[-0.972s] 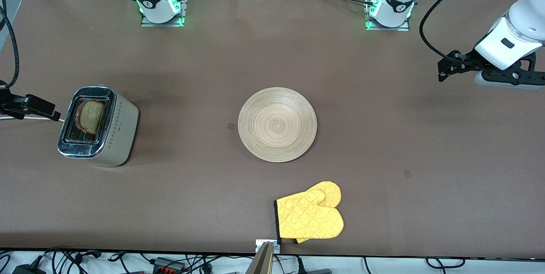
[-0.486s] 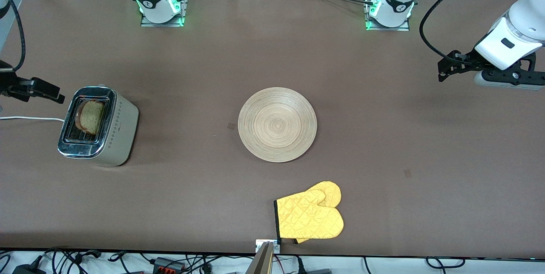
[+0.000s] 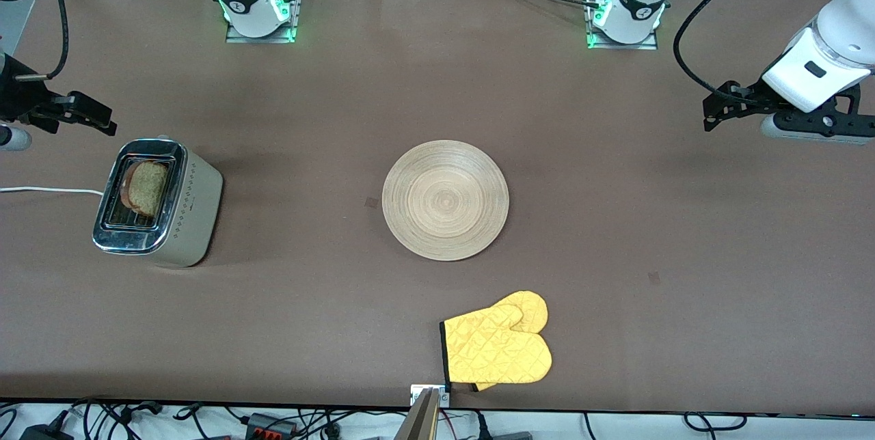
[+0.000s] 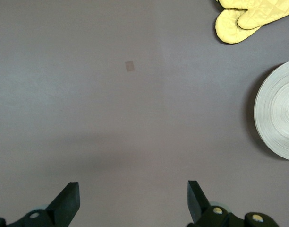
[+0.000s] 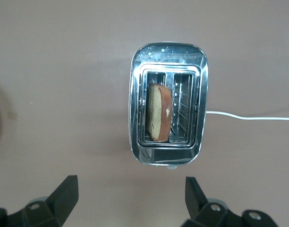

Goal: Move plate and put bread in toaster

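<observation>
Plate: mid-table, bare brown table all round | Bread: upright in a slot of the toaster, toward the right arm's end | Oven mitt: at the table's camera edge | Left gripper: wide, empty, over bare table | Right gripper: wide, empty, above table beside the toaster.

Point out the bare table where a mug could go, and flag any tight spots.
Widest bare patch: between the toaster and the plate. Another runs from the plate toward the left arm's end. Tightest: the gap between the plate and the yellow oven mitt.
</observation>
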`<state>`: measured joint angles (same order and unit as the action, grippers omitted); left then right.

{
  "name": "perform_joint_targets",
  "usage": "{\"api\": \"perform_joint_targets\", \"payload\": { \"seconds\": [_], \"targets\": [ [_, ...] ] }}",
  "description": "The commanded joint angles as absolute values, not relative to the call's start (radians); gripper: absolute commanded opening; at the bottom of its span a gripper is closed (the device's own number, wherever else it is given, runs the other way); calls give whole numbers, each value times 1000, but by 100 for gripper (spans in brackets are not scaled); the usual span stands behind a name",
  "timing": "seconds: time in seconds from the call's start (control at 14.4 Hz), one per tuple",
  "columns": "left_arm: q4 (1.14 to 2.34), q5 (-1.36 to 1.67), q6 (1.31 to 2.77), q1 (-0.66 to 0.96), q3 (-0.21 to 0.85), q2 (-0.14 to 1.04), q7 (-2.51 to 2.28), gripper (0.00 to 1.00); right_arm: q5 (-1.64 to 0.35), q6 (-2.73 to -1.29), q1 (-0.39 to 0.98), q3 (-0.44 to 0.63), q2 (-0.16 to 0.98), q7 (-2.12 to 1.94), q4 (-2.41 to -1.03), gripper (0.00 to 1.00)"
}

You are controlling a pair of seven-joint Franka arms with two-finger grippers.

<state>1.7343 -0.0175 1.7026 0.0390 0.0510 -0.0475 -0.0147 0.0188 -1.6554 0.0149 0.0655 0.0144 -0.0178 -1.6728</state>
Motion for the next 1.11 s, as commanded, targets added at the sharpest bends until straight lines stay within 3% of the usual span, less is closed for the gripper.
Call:
{"api": "perform_joint_targets", "payload": {
  "seconds": [0.0,1.04],
  "targets": [
    [1724,-11,1683,35,52,-57,-12,100,21,-1664,14,66,-37,-5,-1736,100],
    [1724,-11,1683,35,52,-57,-12,100,21,-1689,15,64,-28,-15,-1712,100]
  ]
}}
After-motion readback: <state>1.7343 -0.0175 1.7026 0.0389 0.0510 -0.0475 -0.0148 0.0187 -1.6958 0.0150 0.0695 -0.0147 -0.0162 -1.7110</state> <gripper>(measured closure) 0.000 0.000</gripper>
